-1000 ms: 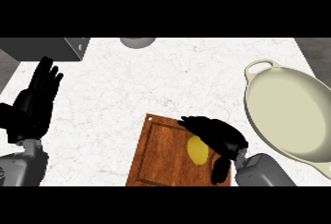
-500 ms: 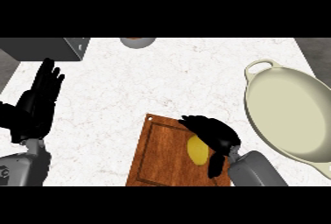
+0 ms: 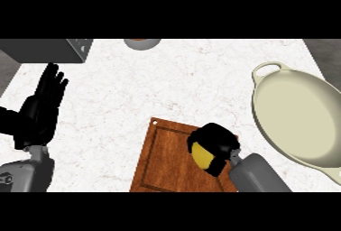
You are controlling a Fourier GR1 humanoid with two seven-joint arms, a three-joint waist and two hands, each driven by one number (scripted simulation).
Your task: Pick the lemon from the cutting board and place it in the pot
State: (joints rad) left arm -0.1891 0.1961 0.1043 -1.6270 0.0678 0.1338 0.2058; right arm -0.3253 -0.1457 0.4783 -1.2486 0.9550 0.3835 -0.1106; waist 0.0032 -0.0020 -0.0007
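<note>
The yellow lemon (image 3: 202, 154) shows over the wooden cutting board (image 3: 166, 158) at the lower middle of the head view. My right hand (image 3: 216, 140) has its fingers curled round the lemon from above and the right, hiding most of it. The cream pot (image 3: 296, 118) lies empty to the right of the board, its near rim a short way from my right hand. My left hand (image 3: 41, 108) rests open at the left edge, fingers up, far from the board.
A grey appliance (image 3: 43, 50) stands at the back left corner. A small round bowl (image 3: 141, 43) sits at the back edge of the white marble counter (image 3: 160, 85). The counter ends near the pot on the right.
My right hand has curled in tighter round the lemon, and its fingers no longer reach out across the board. The left hand has barely moved.
</note>
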